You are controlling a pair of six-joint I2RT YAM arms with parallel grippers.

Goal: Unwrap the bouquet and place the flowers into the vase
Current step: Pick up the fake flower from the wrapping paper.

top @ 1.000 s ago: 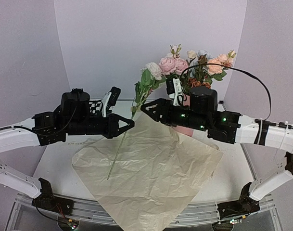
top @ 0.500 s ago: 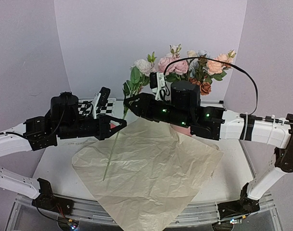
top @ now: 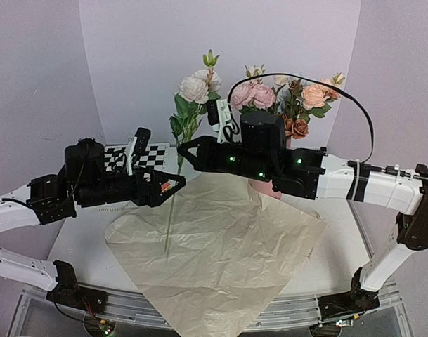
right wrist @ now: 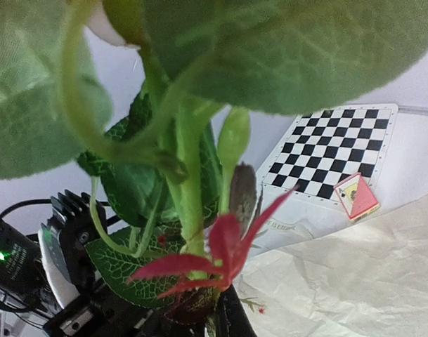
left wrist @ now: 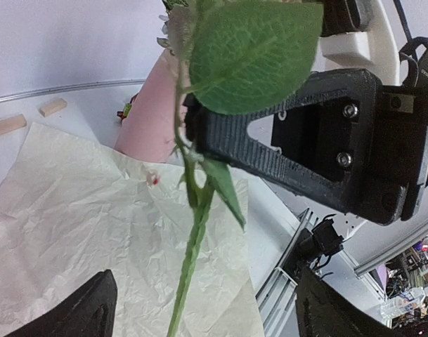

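Note:
A single flower (top: pixel 195 88) with a white bloom and a long green stem (top: pixel 170 221) hangs upright over the unwrapped bouquet paper (top: pixel 221 246). My right gripper (top: pixel 180 149) is shut on its stem just under the leaves (right wrist: pixel 189 196). My left gripper (top: pixel 175 184) stands open lower down, and the stem (left wrist: pixel 192 239) passes free between its fingers (left wrist: pixel 80 316). The pink vase (top: pixel 266 188) stands behind my right arm, mostly hidden. It holds several flowers (top: pixel 284 98). In the left wrist view the vase (left wrist: pixel 154 112) shows beyond the paper (left wrist: pixel 73 210).
A checkerboard (top: pixel 154 156) lies at the back left, with a small card (right wrist: pixel 356 196) at its corner. Two small wooden blocks (left wrist: pixel 6 125) lie on the table beyond the paper. My right arm stretches across in front of the vase.
My right gripper has shut on the stem and carried the flower up and to the left. My left gripper has shifted a little to the left.

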